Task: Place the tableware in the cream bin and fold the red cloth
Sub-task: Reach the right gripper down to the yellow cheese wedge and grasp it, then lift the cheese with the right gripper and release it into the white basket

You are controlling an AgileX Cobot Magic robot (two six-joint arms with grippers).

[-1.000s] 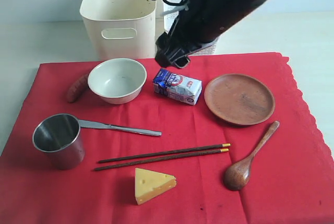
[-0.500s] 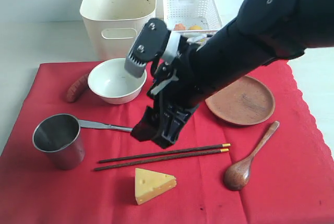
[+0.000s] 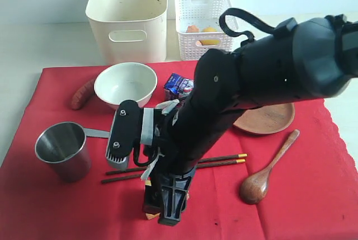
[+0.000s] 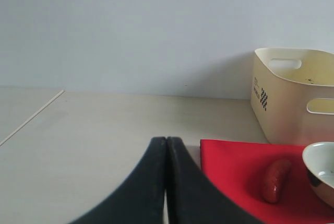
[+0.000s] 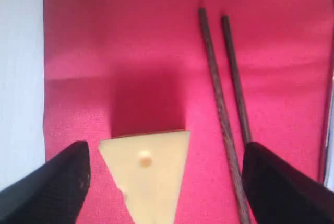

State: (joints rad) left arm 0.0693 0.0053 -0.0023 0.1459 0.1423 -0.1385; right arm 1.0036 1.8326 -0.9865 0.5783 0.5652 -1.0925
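Note:
The red cloth (image 3: pixel 313 195) covers the table, and the cream bin (image 3: pixel 127 16) stands behind it. On the cloth lie the cream bowl (image 3: pixel 125 85), steel cup (image 3: pixel 62 150), wooden spoon (image 3: pixel 265 173), chopsticks (image 3: pixel 224 160) and wooden plate (image 3: pixel 274 120). My right arm hides part of the plate and all of the knife except its blade end (image 3: pixel 98 133). My right gripper (image 3: pixel 168 212) hangs open low over a cheese wedge (image 5: pixel 148 174), one finger on each side, holding nothing; the chopsticks (image 5: pixel 219 93) lie beside it. My left gripper (image 4: pixel 166 143) is shut and empty, off the cloth's corner (image 4: pixel 235 172).
A white perforated basket (image 3: pixel 202 16) with fruit stands right of the bin. A milk carton (image 3: pixel 178 85) peeks out behind my right arm. A sausage (image 3: pixel 83 93) lies left of the bowl. The cloth's front edge is close beyond the cheese.
My right arm has swung from the back by the bin forward and down to the cheese at the front. It now covers the knife and most of the carton. Nothing was picked up.

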